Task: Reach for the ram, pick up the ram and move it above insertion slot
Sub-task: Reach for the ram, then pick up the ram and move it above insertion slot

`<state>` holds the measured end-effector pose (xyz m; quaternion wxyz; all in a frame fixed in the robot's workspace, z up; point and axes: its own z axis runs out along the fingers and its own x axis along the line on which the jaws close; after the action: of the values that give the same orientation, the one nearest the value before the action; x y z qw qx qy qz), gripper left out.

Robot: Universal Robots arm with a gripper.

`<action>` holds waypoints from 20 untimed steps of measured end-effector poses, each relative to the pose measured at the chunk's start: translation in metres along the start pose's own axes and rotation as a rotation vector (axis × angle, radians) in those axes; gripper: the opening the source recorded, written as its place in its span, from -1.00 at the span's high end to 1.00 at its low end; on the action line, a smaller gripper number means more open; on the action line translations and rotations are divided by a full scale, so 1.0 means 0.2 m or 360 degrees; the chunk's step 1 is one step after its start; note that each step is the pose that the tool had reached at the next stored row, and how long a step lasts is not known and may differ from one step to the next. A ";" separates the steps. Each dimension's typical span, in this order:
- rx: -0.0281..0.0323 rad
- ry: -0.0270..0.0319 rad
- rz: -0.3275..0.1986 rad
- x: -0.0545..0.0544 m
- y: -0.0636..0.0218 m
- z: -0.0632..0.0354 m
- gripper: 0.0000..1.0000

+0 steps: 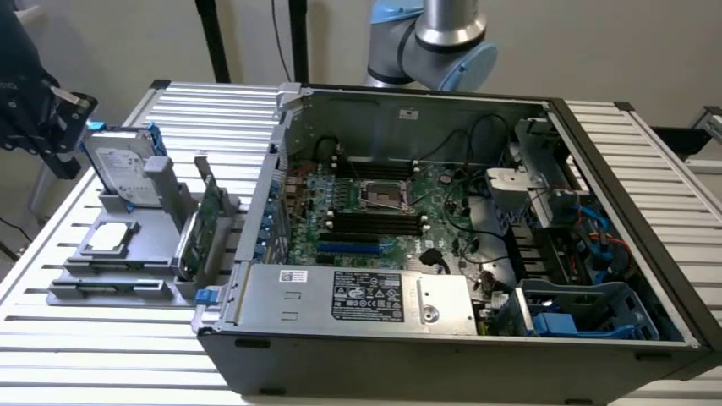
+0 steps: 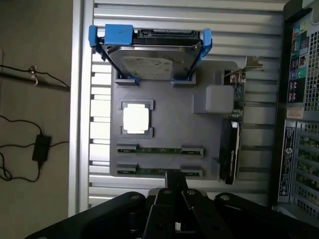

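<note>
The long thin green circuit-board ram stick [image 2: 159, 171] is seated in the grey holder tray [image 2: 169, 119] on the slatted worktop [image 2: 249, 59], nearest the pincer [image 2: 175, 181], long axis crosswise to it. Pincer is shut and empty. The open black computer case [image 1: 451, 355] with its black memory slots [image 1: 378, 222] is seen in the exterior view, close beside the tray, to the exterior view's right.

The claw [image 1: 59, 127] hangs near the hard drive [image 1: 115, 167] standing in the grey holder [image 1: 81, 269].
</note>
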<state>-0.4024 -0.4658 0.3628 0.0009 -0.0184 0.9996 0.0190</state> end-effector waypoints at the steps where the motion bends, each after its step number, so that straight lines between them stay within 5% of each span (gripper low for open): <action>1: 0.00001 0.00005 -0.0010 0.00 -0.003 0.000 0.79; 20: -0.00013 0.00206 -0.0539 0.01 -0.003 0.001 0.79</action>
<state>-0.4039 -0.4664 0.3626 -0.0024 -0.1867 0.9822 0.0189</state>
